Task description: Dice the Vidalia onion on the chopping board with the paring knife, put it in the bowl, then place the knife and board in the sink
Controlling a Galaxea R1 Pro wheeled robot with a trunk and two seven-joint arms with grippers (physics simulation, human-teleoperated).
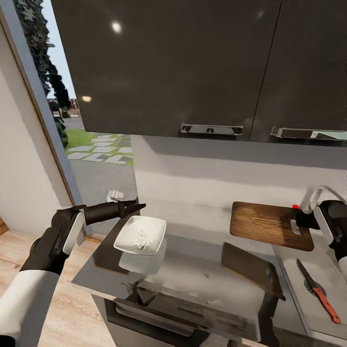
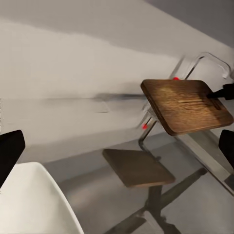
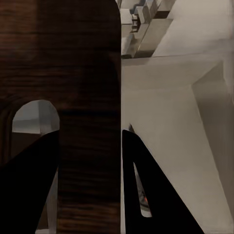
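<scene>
My right gripper [image 1: 301, 221] is shut on the handle-slot end of the dark brown chopping board [image 1: 267, 224], which hangs roughly level in the air above the countertop [image 1: 193, 270], just left of the sink [image 1: 332, 267]. In the right wrist view the fingers [image 3: 146, 195] clamp the board [image 3: 83, 73] beside its slot. The paring knife [image 1: 318, 289] lies in the sink by the drain. The white bowl [image 1: 127, 238] holds diced onion [image 1: 141, 238] near the counter's left end. My left gripper [image 1: 140, 207] hovers open just behind and above the bowl [image 2: 34, 204].
Dark wall cabinets [image 1: 183, 67] with chrome handles hang over the counter. The faucet [image 1: 315, 195] with its red-tipped lever stands behind the board's right end. A glass door [image 1: 91, 144] and wooden floor [image 1: 72, 308] lie left of the counter's end.
</scene>
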